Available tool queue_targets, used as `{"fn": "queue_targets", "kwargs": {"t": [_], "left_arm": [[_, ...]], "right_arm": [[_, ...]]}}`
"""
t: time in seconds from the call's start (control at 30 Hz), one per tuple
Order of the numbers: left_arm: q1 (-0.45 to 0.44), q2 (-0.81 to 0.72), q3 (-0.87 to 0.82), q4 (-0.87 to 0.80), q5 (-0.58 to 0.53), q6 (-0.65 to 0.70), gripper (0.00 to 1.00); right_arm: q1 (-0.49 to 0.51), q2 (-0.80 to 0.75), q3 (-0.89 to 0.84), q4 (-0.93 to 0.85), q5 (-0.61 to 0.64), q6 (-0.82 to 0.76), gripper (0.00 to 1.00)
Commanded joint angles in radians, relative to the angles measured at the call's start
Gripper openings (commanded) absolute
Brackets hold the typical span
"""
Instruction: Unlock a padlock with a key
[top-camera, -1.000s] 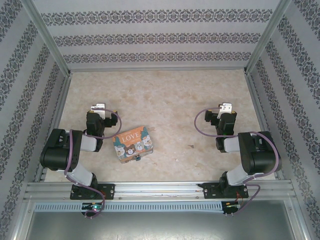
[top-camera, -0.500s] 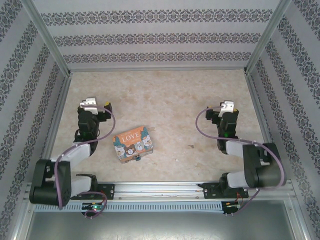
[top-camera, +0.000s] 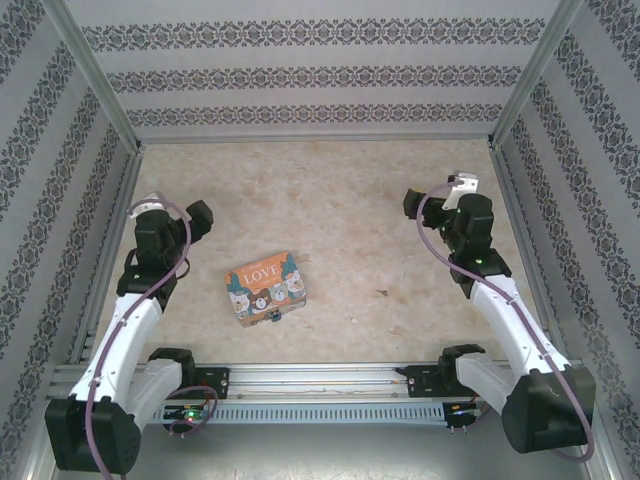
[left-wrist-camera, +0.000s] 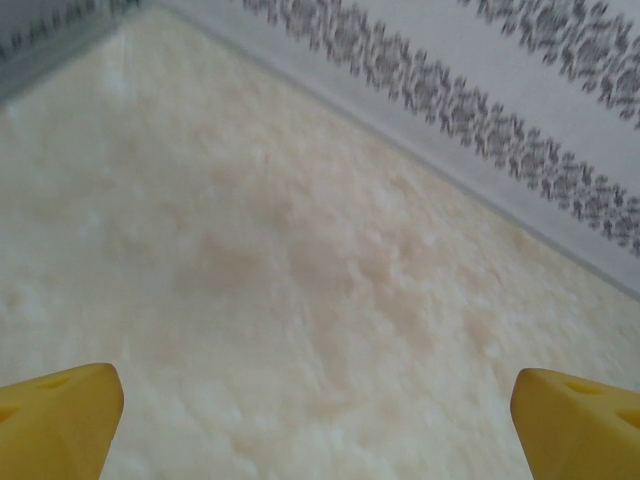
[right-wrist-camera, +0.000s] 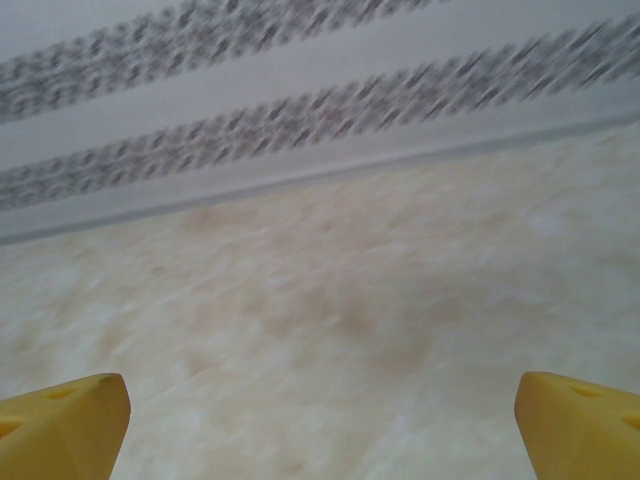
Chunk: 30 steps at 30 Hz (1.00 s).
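Observation:
The orange-and-teal "LOVE" box (top-camera: 265, 284) lies on the table a little left of centre. A tiny dark teal padlock (top-camera: 272, 319) sits at the box's near edge, too small to make out in detail. My left gripper (top-camera: 172, 212) hovers left of and behind the box, well clear of it. Its yellow fingertips (left-wrist-camera: 55, 415) are spread wide over bare table, with nothing between them. My right gripper (top-camera: 440, 196) is at the right back, far from the box. It is open too, and its yellow fingertips (right-wrist-camera: 60, 420) frame empty tabletop.
A small dark speck (top-camera: 381, 293) lies on the beige table (top-camera: 340, 210) right of the box, too small to identify. Patterned walls (top-camera: 310, 75) enclose the back and sides. An aluminium rail (top-camera: 320, 378) runs along the near edge.
Both arms have unfolded. The left gripper has swung left and back, the right gripper back. The box and padlock have not moved.

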Motion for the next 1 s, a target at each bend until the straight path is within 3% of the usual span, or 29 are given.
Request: {"fn": "queue_targets", "kwargs": {"t": [0.0,0.17,0.37,0.6,0.77,0.97], "left_arm": [[0.013,-0.038,0.05,-0.288,0.102,-0.146,0.99],[0.013,-0.05,0.078,-0.456,0.24,-0.161,0.99],[0.009,-0.026,0.081,-0.492,0.405,-0.178,1.0],[-0.039,0.006,0.014,-0.507,0.51,-0.184,1.0],[-0.081,-0.006,-0.032,-0.546,0.485,-0.189,1.0],[-0.107,-0.019,-0.116,-0.455,0.583,-0.237,1.0]], "right_arm": [[0.057,-0.007,0.032,-0.204,-0.134,0.133,0.98],[0.202,0.063,0.057,-0.233,-0.212,0.203,0.98],[0.392,0.213,0.116,-0.208,-0.258,0.222,0.99],[0.493,0.404,0.211,-0.209,-0.378,0.21,0.98],[0.553,0.524,0.264,-0.206,-0.446,0.218,0.98],[0.596,0.638,0.302,-0.197,-0.489,0.228,0.96]]}}
